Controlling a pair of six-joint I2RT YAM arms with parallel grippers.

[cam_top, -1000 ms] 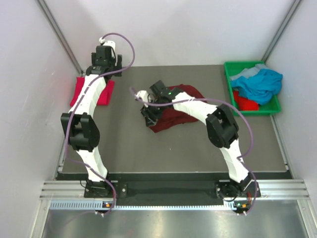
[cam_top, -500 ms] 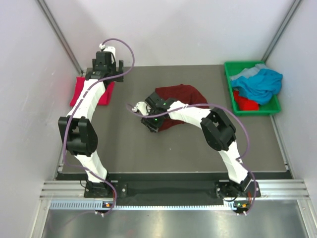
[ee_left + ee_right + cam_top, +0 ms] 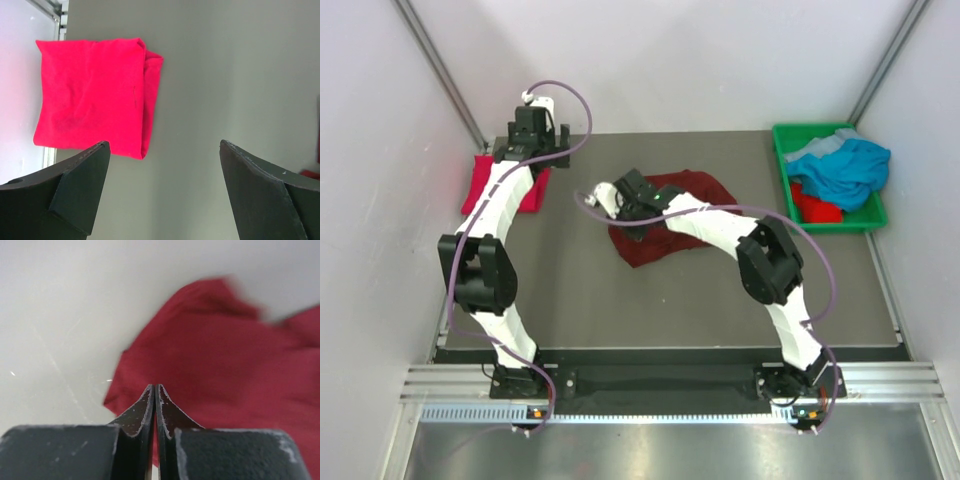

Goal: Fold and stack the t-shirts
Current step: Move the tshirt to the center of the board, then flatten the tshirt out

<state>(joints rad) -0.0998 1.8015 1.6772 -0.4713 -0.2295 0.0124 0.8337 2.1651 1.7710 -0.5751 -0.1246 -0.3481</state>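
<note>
I see the dark maroon t-shirt [image 3: 645, 245] lying rumpled and unfolded near the middle of the table [image 3: 720, 300], partly hidden from my overhead view. The bright crimson t-shirt [image 3: 92, 95] lies flat at the table's far left edge, folded into a neat rectangle. The teal-blue t-shirt [image 3: 845, 165] sits bunched in the green bin [image 3: 782, 170] at the far right, on top of a red cloth [image 3: 815, 208].

No writing, label, brand, number or sign can be read in any view. The folded crimson t-shirt [image 3: 90, 95], at the upper left of the left wrist view, is plain cloth. So is the maroon t-shirt [image 3: 225, 355]. The green bin [image 3: 779, 150] at the upper right of the top view shows no marking.
</note>
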